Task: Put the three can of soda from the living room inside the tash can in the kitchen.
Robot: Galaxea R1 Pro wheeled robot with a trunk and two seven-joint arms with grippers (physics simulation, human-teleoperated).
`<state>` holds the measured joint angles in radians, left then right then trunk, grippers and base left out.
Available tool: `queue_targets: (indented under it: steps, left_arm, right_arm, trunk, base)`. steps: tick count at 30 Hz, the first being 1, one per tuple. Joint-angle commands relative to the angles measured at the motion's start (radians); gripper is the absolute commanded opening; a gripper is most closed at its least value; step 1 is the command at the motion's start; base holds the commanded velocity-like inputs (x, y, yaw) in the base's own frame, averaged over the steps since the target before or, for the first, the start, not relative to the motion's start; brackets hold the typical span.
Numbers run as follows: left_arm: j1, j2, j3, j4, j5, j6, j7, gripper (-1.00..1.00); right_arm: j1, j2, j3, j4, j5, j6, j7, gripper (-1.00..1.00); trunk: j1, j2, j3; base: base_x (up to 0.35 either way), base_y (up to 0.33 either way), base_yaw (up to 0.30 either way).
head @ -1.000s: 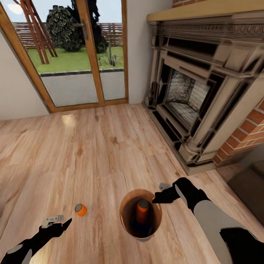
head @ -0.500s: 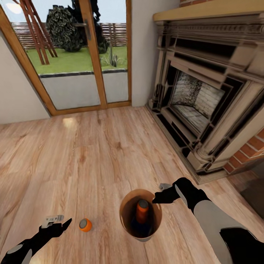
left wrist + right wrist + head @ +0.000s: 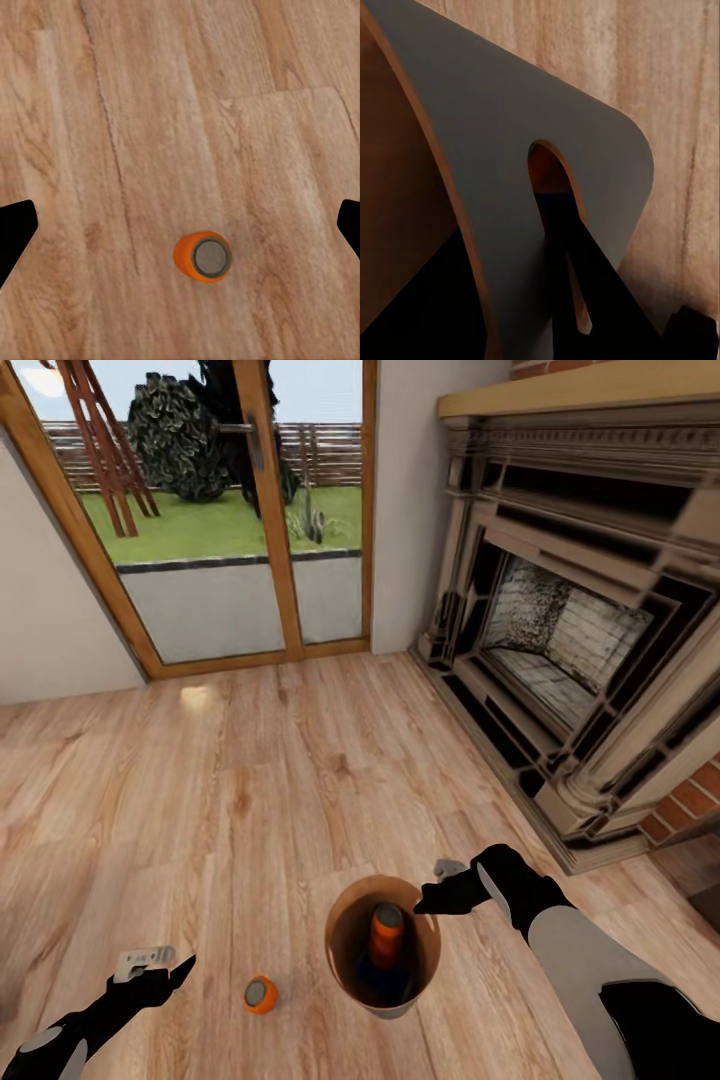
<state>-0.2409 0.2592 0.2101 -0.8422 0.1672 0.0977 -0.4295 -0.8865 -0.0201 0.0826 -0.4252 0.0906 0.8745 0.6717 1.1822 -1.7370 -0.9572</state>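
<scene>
Wood floor (image 3: 250,780); orange can (image 3: 261,994) beside left pincer (image 3: 150,968)

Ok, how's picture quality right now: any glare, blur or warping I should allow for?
Head view: wide-angle warping bends the fireplace and door frame; a pale glare patch lies on the floor near the doors. Left wrist view: the orange soda can is sharp, with little shadow. Right wrist view: the trash can sits very close, its inside dark and hard to read.
</scene>
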Motion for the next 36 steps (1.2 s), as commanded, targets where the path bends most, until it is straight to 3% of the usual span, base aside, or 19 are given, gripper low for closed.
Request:
queue_targets:
  steps: [1,13,16,18,20,23,25,30,36]
  left_arm:
    - [0.000,0.000,0.000,0.000,0.000,0.000,0.000,1.00]
    - [-0.002,-0.044,-0.001,0.001,-0.004,0.000,0.047,1.00]
    - [-0.012,-0.074,-0.001,0.000,-0.003,0.010,0.073,1.00]
    - [-0.037,-0.111,-0.003,0.000,-0.004,0.024,0.097,1.00]
    - [-0.112,-0.151,-0.008,0.008,-0.006,0.071,0.152,1.00]
    - [-0.193,-0.170,-0.012,0.081,-0.007,0.094,0.196,1.00]
    - [-0.224,-0.173,-0.013,0.189,-0.005,0.051,0.211,1.00]
    - [-0.237,-0.171,-0.015,0.297,-0.004,-0.020,0.221,1.00]
    - [-0.240,-0.169,-0.015,0.363,-0.003,-0.084,0.259,1.00]
  right_arm:
    - [0.000,0.000,-0.001,0.000,-0.014,0.007,0.002,-1.00]
    - [0.000,-0.002,-0.003,-0.006,-0.012,0.009,0.003,-1.00]
    - [-0.001,-0.008,-0.005,-0.010,-0.012,0.011,0.002,-1.00]
    - [-0.002,-0.011,-0.004,-0.024,-0.011,0.015,-0.008,-1.00]
    - [-0.006,-0.014,-0.006,-0.044,-0.012,0.020,-0.060,-1.00]
    - [-0.020,-0.011,-0.007,-0.055,-0.012,0.022,-0.110,-1.00]
    - [-0.040,-0.006,-0.006,-0.058,-0.011,0.023,-0.128,-1.00]
    - [-0.049,-0.003,-0.004,-0.059,-0.011,0.021,-0.138,-1.00]
    - [-0.050,-0.003,-0.003,-0.060,-0.011,0.019,-0.139,-1.00]
  trunk:
    - [0.000,0.000,0.000]
    - [0.008,-0.014,-0.006]
    - [0.019,-0.035,-0.016]
    - [0.027,-0.049,-0.022]
    - [0.034,-0.063,-0.028]
    - [0.046,-0.084,-0.038]
    - [0.054,-0.098,-0.044]
    - [0.073,-0.133,-0.060]
    - [0.092,-0.168,-0.078]
  base:
    - [0.022,0.044,0.000]
    - [0.005,0.009,0.000]
    - [0.000,0.000,0.000]
    - [0.000,0.000,0.000]
    - [0.000,0.000,0.000]
    - [0.000,0.000,0.000]
    - [0.000,0.000,0.000]
    - [0.000,0.000,0.000]
    - [0.000,0.000,0.000]
